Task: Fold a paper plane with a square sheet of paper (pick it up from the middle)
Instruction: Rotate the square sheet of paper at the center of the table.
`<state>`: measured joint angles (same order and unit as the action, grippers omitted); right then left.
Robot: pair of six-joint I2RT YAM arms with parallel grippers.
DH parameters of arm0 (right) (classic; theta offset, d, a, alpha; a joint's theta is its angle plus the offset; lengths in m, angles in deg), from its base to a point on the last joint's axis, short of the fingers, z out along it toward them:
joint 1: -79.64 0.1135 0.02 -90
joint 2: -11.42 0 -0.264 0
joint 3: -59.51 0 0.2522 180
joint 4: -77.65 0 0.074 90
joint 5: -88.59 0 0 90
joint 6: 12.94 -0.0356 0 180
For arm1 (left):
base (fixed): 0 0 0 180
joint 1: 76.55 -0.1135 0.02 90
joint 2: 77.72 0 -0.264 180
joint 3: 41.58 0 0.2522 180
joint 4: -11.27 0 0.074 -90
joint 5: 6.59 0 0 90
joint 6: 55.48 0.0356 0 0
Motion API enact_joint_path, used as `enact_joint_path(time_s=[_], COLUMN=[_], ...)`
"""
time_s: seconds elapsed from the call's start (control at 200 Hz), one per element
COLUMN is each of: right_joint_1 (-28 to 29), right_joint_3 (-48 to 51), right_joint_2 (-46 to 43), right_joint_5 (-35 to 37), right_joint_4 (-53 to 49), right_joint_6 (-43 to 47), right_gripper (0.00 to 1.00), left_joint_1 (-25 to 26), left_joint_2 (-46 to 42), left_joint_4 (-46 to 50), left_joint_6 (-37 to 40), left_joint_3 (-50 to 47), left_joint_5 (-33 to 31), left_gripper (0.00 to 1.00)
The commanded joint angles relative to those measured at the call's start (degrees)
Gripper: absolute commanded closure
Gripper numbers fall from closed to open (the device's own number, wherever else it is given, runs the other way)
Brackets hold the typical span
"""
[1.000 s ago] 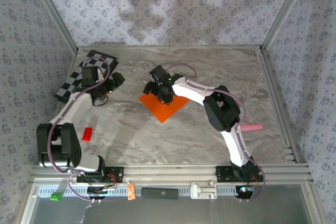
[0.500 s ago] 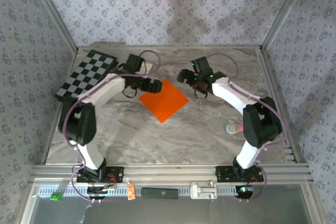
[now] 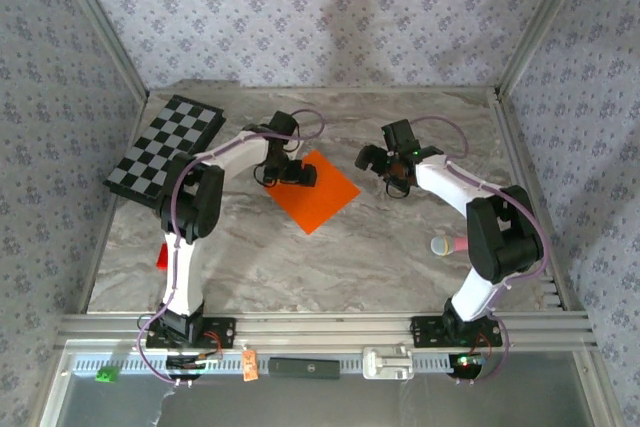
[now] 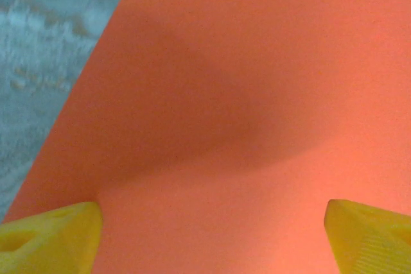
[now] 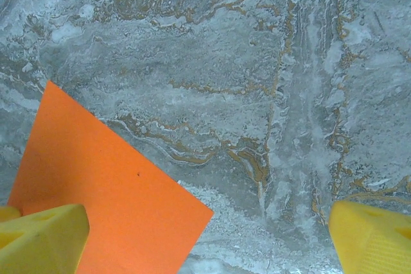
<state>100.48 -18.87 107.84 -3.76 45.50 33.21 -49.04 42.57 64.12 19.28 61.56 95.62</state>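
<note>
The square sheet of paper [image 3: 318, 197] lies flat and uncreased on the marble table, turned like a diamond. My left gripper [image 3: 292, 173] hovers over its upper-left part. In the left wrist view the orange sheet [image 4: 244, 94] spreads under the open left gripper [image 4: 212, 242], its yellow fingertips [image 4: 48, 235] wide apart with nothing between them. My right gripper [image 3: 388, 169] stands just right of the sheet's right corner. In the right wrist view the sheet [image 5: 96, 190] shows at lower left, its corner between the open right gripper's [image 5: 205, 242] fingertips [image 5: 372, 235].
A black-and-white checkerboard [image 3: 165, 145] lies at the back left. A tiny red block [image 3: 161, 255] sits near the left arm's lower link. A pink stick with a pale tip [image 3: 452, 244] lies by the right arm. Metal frame posts and patterned walls close in the table.
The left gripper swung from the checkerboard over to the sheet's upper-left part. The right gripper moved off the sheet to its right side. The sheet has stayed put.
</note>
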Motion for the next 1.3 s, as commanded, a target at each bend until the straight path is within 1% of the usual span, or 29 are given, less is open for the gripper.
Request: enact_joint_path(time_s=[0.0, 0.155, 0.25, 0.3, 0.35, 0.425, 0.48, 0.54, 0.63, 0.72, 0.83, 0.92, 1.024, 1.089, 1.294], right_joint_1=[-0.6, -0.6, -0.6, -0.6, -0.6, -0.7, -1.0, -1.4, -2.3, -3.1, -4.1, -5.0, -5.9, -6.3, -6.6], right_joint_3=[0.5, 0.2, 0.2, 0.2, 0.3, 0.2, 0.4, 0.5, 1.4, 2.4, 3.6, 4.1, 4.2, 4.3, 4.3], right_joint_2=[-1.6, -1.2, -1.2, -1.5, -1.6, -2.1, -2.4, -2.9, -3.8, -4.9, -6.1, -6.4, -6.3, -6.1, -5.5], right_joint_5=[-0.4, -0.2, 0.0, 0.2, 0.4, 0.8, 1.2, 1.4, 1.7, 3.0, 3.8, 3.8, 3.1, 2.7, 2.4], right_joint_4=[0.6, 0.6, 0.5, 0.4, 0.3, 0.1, 0.1, 0.0, -0.1, -0.6, -0.6, -0.7, -0.6, -0.4, -0.4], right_joint_6=[0.3, -0.4, -0.7, -0.8, -0.7, -0.5, -0.1, 0.3, 0.9, 1.3, 2.0, 2.2, 2.1, 1.9, 1.5], right_gripper=[0.02, 0.03, 0.03, 0.03, 0.03, 0.03, 0.03, 0.03, 0.0, 0.0, 0.0, 0.0, 0.0, 0.0, 0.0], left_joint_1=[1.5, 4.6, 5.9, 6.9, 7.9, 8.8, 9.4, 9.9, 10.4, 10.8, 11.1, 11.4, 12.4, 13.0, 13.6], left_joint_2=[-2.4, -6.2, -9.1, -10.8, -12.3, -13.7, -13.8, -12.9, -10.5, -8.3, -6.0, -4.4, -2.1, -0.5, 2.7], left_joint_4=[2.2, 3.0, 2.6, 2.1, 2.0, 2.3, 3.1, 4.1, 6.3, 8.0, 10.3, 11.3, 12.2, 13.3, 15.1], left_joint_6=[-8.5, -19.5, -26.7, -29.0, -29.6, -27.8, -25.1, -21.0, -14.2, -8.4, -4.0, -2.4, -2.4, -2.5, -2.7], left_joint_3=[-5.3, -12.8, -17.1, -18.5, -18.4, -16.1, -13.5, -10.7, -7.1, -4.6, -2.0, -0.2, 1.7, 2.8, 4.0], left_joint_5=[-1.5, -5.9, -6.5, -6.6, -7.1, -7.7, -7.9, -7.6, -6.9, -5.8, -5.5, -6.0, -6.6, -8.2, -10.2], left_gripper=[0.11, 0.12, 0.11, 0.11, 0.1, 0.08, 0.06, 0.0, 0.0, 0.0, 0.02, 0.04, 0.05, 0.06, 0.1])
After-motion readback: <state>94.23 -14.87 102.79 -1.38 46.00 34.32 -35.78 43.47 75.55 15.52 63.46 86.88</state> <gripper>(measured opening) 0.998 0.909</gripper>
